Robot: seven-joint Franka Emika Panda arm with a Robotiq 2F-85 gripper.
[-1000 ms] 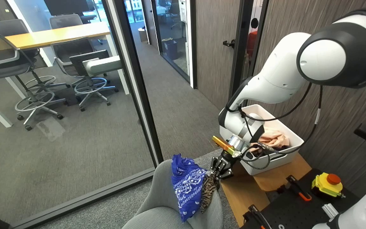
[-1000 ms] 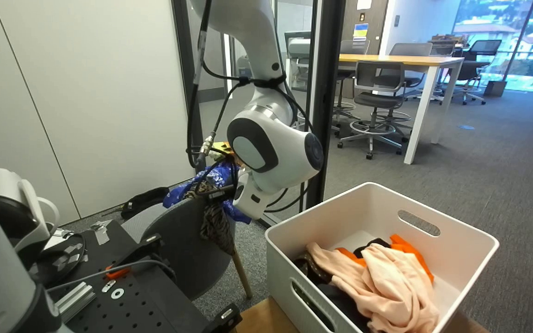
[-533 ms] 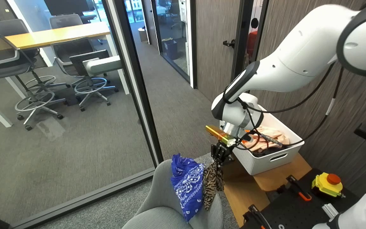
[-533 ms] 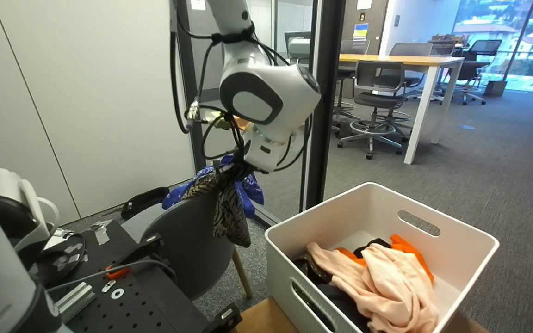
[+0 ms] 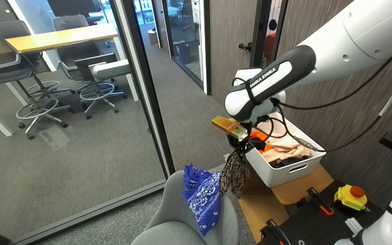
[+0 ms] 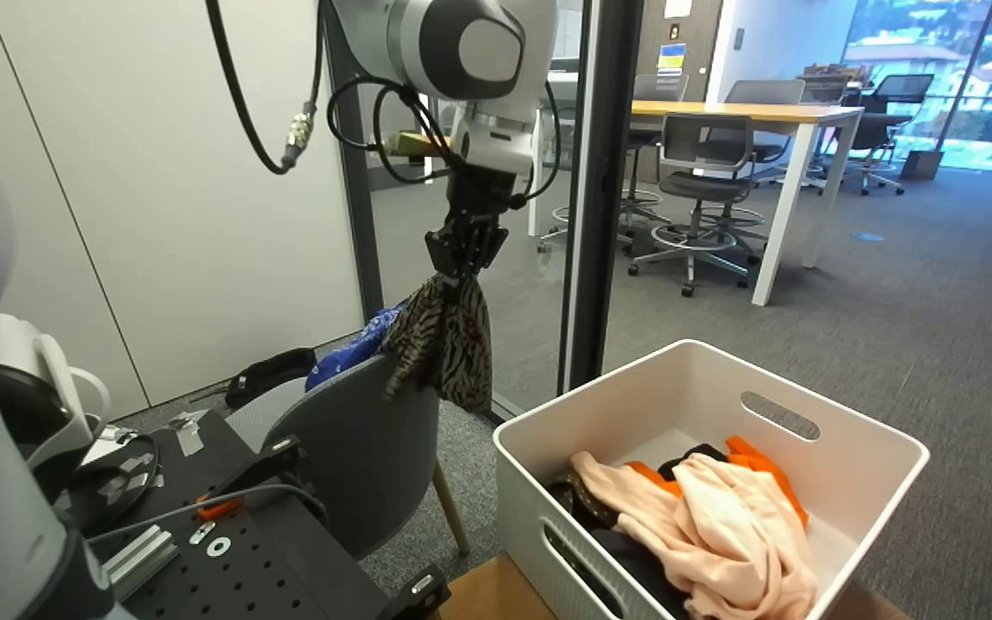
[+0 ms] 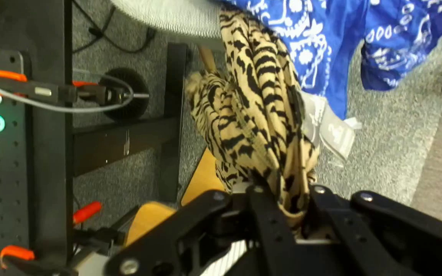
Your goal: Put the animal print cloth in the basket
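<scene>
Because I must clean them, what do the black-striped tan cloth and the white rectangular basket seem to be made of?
The black-striped tan cloth looks like thin, matte fabric, gathered in soft folds at the black two-fingered claw; cotton or synthetic, I cannot tell. The white rectangular basket is probably moulded, matte plastic: straight walls, rounded corners and cut-out handle slots.

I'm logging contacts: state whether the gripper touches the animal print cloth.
Touching. In the wrist view, the gripper pinches the animal print cloth between its fingers.
</scene>
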